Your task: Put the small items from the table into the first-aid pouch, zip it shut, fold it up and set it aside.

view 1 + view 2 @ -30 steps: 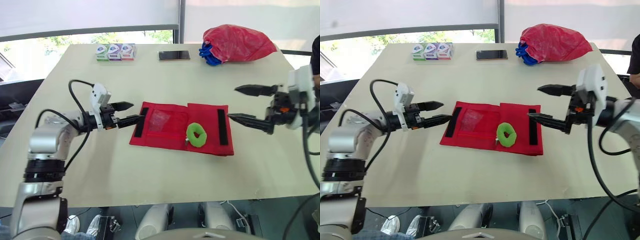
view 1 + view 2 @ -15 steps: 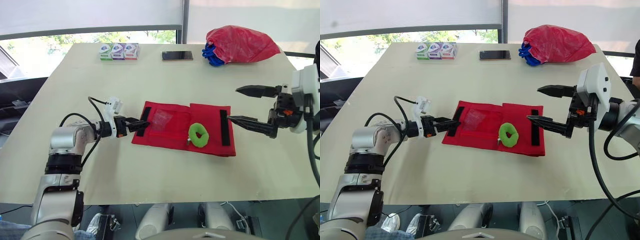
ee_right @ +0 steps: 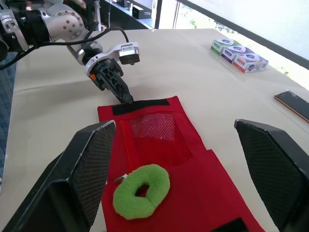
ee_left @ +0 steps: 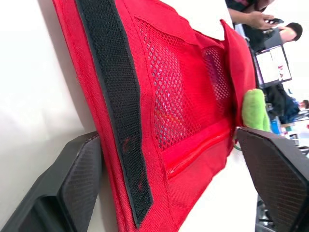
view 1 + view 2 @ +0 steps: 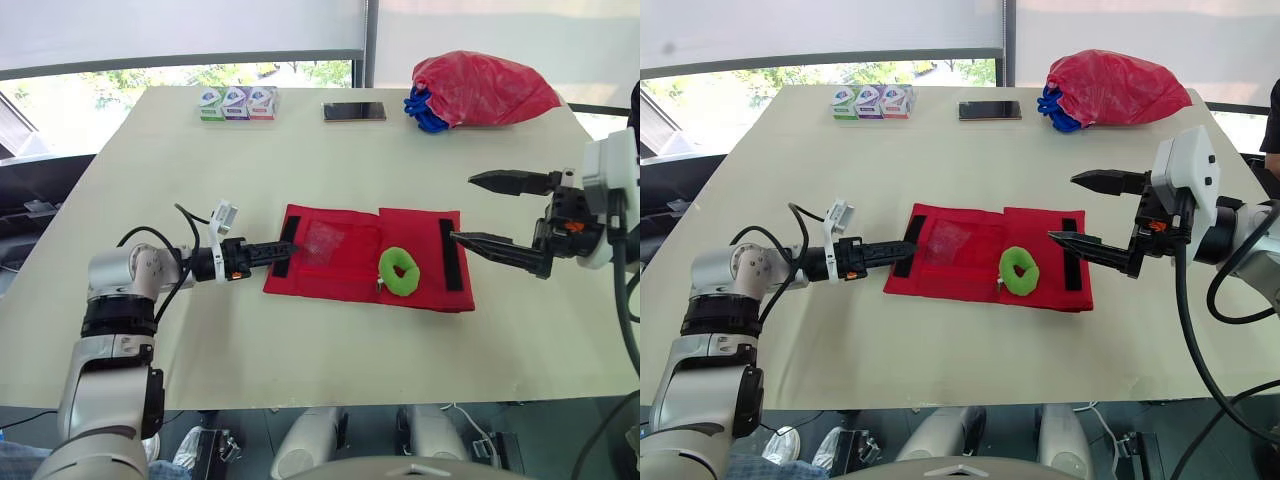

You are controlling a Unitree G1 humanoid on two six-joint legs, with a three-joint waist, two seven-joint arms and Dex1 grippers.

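Pouch [image 5: 365, 255]: red, lying open and flat at the centre of the table [image 5: 300, 150], mesh pocket up, a black strip at each end. Ring [image 5: 399, 270]: green, on the pouch at 4 o'clock from its middle. Left gripper [image 5: 275, 250]: at the pouch's 9 o'clock, jaws apart, one above the other, the left strip [image 5: 288, 243] and its edge between them. Right gripper [image 5: 461, 208]: at the pouch's 3 o'clock, jaws wide, holding nothing. Far edge, 12 o'clock: boxes [image 5: 238, 103], phone [image 5: 354, 111], bag [image 5: 480, 85].
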